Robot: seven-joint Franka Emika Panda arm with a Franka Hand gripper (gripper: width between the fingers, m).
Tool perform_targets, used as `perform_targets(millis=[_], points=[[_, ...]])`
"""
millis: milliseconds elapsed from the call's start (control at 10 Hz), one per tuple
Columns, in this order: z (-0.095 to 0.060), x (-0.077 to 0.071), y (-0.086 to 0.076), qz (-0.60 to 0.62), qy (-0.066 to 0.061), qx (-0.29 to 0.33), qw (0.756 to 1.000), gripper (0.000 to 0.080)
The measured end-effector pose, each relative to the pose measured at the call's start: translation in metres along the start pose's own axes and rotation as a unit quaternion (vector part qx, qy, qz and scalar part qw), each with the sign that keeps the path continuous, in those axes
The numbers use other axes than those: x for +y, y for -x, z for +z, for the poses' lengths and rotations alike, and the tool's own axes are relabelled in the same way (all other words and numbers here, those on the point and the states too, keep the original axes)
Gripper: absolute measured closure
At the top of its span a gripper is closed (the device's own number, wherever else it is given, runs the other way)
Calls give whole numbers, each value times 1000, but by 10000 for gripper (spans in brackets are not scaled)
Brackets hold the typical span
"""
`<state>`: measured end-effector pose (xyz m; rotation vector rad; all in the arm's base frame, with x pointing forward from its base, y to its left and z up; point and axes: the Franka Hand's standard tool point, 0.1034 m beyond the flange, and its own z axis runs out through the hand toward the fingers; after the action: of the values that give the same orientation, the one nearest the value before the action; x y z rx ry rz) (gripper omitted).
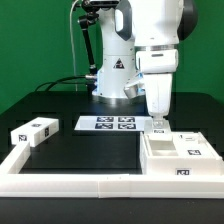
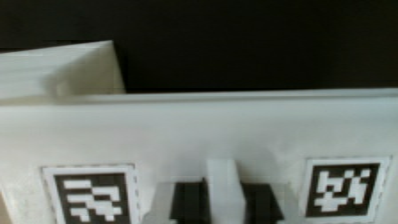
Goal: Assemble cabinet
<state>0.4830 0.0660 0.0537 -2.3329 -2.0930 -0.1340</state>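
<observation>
At the exterior view's left a small white block (image 1: 35, 130) with tags lies on the black surface (image 1: 90, 150), close by the end of the white rail. The marker board (image 1: 108, 124) lies in the middle. Right of it the hand (image 1: 160, 123) hangs down at the far edge of the cabinet (image 1: 178, 158), which lies flat at the right, its long axis across the view, hollow side up. The wrist view shows the cabinet's tagged wall (image 2: 214, 130) close up; the hand is pinching a white part
</observation>
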Motion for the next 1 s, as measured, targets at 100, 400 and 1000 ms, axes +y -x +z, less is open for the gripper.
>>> perform_targets(millis=[100,400,1000], points=[[0,2,0,-2,-1,0,1000,729],[0,5,-1,-8,-9,-4,1000,729],[0,36,-1,-19,-11,-4,1000,729]])
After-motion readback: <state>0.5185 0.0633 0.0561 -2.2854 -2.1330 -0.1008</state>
